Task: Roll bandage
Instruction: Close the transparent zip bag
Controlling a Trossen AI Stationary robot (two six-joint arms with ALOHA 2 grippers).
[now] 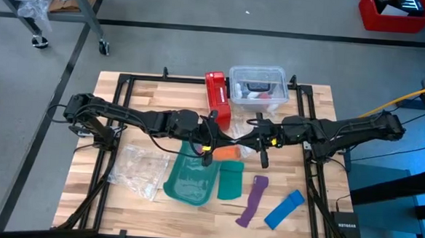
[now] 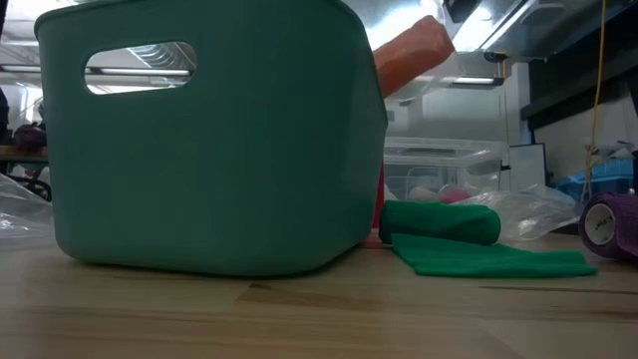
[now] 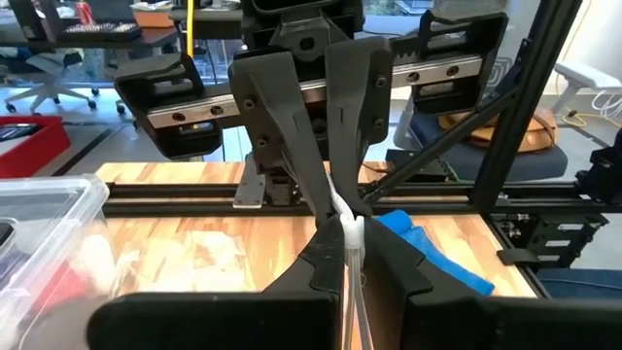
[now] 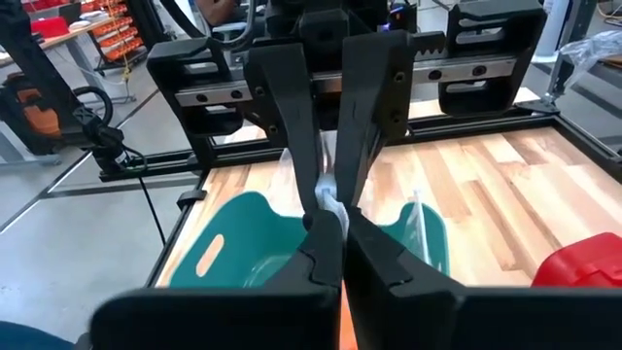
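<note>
The orange bandage [image 1: 229, 153] hangs in a clear plastic wrapper [image 2: 451, 72] above the table's middle; the low view shows the bandage [image 2: 414, 48] high beside the teal bin. My left gripper [image 1: 222, 143] and my right gripper [image 1: 242, 142] meet tip to tip just above it, both shut on the wrapper's film. In the left wrist view my left gripper [image 3: 342, 255] faces the right arm's fingers. In the right wrist view my right gripper [image 4: 342, 238] faces the left arm's fingers. My left gripper pinches a thin strip of the clear wrapper's film [image 3: 350, 231] between its two fingers, coming in level from the table's left. The bandage hangs below, clear of the table. My right gripper pinches the same film [image 4: 328, 206] between its two fingers, level from the table's right, its tips right against the left gripper's. The wrapper with the bandage hangs below the fingers.
A teal bin [image 1: 192, 180] stands just near of the grippers, with a green bandage [image 1: 231, 182], a purple strip [image 1: 253, 200] and a blue strip [image 1: 284, 209] to its right. A red box [image 1: 217, 97] and a clear tub [image 1: 258, 85] stand behind. Empty plastic bags [image 1: 140, 170] lie left.
</note>
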